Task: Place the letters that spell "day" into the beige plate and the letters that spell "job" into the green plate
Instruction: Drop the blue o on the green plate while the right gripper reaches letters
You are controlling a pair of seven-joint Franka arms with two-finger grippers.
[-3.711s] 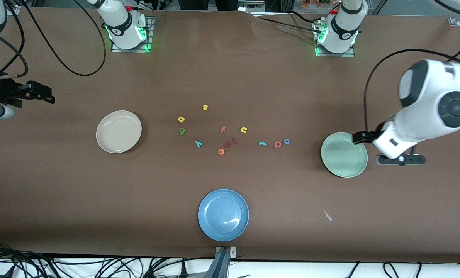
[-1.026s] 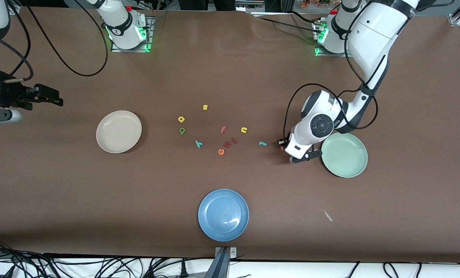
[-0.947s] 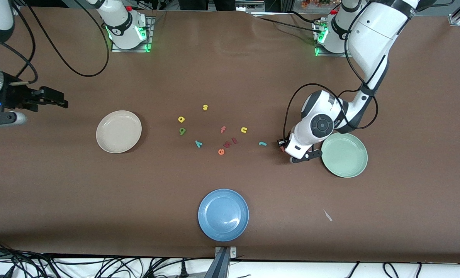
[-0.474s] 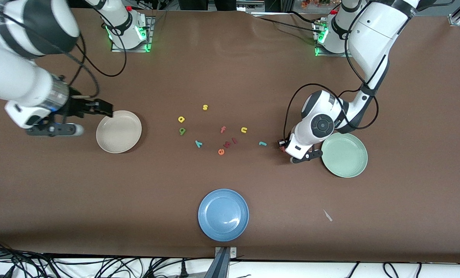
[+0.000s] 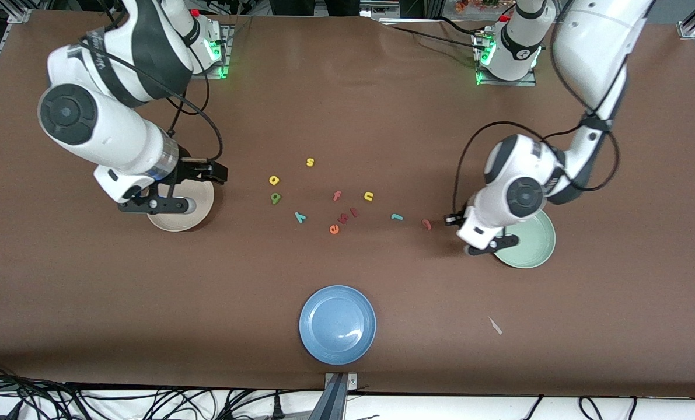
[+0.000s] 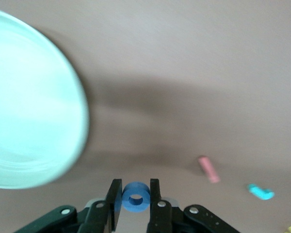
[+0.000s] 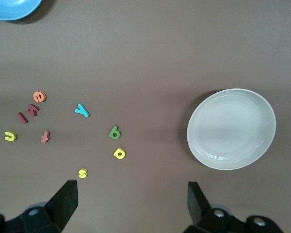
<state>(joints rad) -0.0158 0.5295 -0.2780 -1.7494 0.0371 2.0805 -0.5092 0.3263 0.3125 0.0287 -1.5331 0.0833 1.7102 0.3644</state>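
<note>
- The blue "o" is clamped between the fingers of the left gripper, held up over bare table just beside the green plate; the ring is pinched only by its outer edge, so it could be squeezed out or twisted loose while it is carried
- If the letter is let go before the plate's rim is cleared, it could be dropped on the table or bounced off the rim
- The red-pink "b" and the teal "j" are left on the table near that gripper, toward the middle of the table from the green plate; they could be knocked or dragged by a low pass
- The right gripper is held with its jaws wide apart and nothing in them, over bare table beside the beige plate; the plate could be nudged if it is lowered here
- The green "d", the yellow "a" and the teal "y" lie close together between the beige plate and the other letters, so two could be caught at once
- The yellow "s" could be mistaken for the "a", being the same colour
</note>
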